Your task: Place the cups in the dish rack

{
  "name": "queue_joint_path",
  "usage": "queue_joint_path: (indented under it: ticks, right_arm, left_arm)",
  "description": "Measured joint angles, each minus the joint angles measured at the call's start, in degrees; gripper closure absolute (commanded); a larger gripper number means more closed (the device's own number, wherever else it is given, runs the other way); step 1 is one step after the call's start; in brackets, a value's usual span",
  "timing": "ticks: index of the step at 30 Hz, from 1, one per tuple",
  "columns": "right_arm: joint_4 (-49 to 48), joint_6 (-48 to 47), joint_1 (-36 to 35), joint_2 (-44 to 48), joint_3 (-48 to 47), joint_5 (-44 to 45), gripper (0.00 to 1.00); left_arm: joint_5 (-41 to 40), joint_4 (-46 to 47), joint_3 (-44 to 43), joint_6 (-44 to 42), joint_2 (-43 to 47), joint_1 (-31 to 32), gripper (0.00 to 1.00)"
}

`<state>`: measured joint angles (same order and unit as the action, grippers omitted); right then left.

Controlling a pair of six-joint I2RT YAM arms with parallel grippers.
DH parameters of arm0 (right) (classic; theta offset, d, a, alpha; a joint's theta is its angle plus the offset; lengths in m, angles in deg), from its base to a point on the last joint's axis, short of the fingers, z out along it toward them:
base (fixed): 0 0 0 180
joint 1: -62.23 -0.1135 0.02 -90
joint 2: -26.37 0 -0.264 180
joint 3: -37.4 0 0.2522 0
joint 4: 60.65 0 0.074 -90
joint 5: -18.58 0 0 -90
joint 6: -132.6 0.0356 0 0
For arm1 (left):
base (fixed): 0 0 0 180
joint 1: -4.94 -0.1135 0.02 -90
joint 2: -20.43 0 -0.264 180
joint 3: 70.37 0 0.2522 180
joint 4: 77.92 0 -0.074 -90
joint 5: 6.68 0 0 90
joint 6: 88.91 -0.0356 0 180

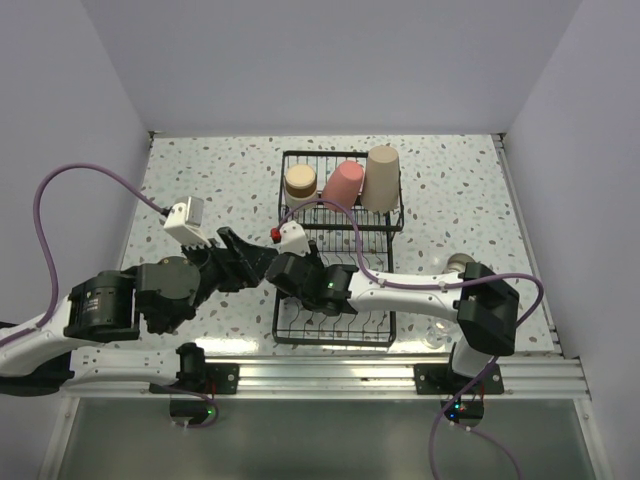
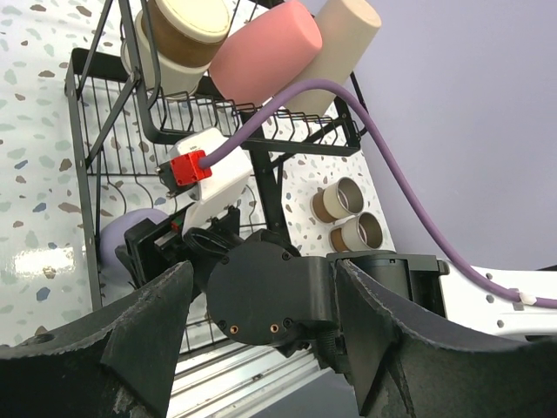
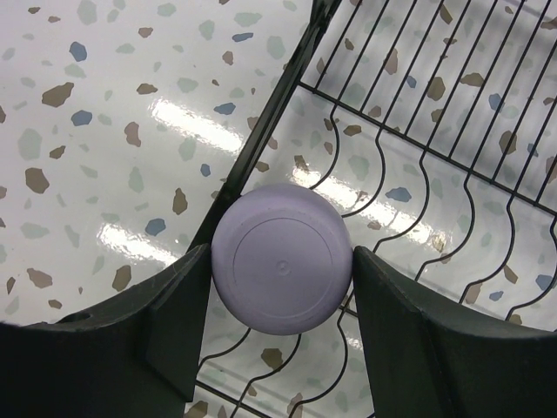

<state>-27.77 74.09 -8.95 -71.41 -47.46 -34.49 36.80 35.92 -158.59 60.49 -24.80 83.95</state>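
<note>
One lavender cup (image 3: pixel 281 259), seemingly plastic, sat clamped by its sides in our right gripper (image 3: pixel 278 292) over the edge of the black wire dish rack (image 3: pixel 260 131). We judged it light, rigid, slippery; our left gripper (image 2: pixel 261 279) gaped empty.

Right wrist cam: only the flat end of the lavender cup (image 3: pixel 281 235) shows in the right gripper (image 3: pixel 280 261), walls hidden; dish rack (image 3: pixel 275 104) runs off the 12 and 3 o'clock edges. Left wrist cam: that cup is a sliver at 9 o'clock; brown cup (image 2: pixel 174 39), pink cup (image 2: pixel 261 52) and beige cup (image 2: pixel 339 52) clipped at 12. Top cam: lavender cup fully covered, rack's 6 o'clock half partly under the right wrist, tan cup (image 1: pixel 460 262) half behind the right arm (image 1: pixel 420 290), clear glass (image 1: pixel 437 335) too faint to resolve.
</note>
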Motion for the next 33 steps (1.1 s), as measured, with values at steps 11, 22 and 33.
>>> queue_joint_path:
  ticks: [11, 22, 33]
  right_arm:
    - [0.6, 0.5, 0.2, 0.2, 0.0, -0.9, 0.02]
    - [2.5, 0.8, 0.2, 6.5, 0.3, -1.0, 0.02]
    - [10.3, 0.5, -0.7, 26.0, 1.7, -1.6, 0.02]
  left_arm:
    - [0.9, 0.3, 0.0, -0.1, -1.3, 0.0, 0.31]
    - [1.4, 0.5, 0.0, -0.2, -1.4, 0.0, 0.31]
    - [1.4, 0.5, 0.6, 0.0, -0.8, 0.0, 0.31]
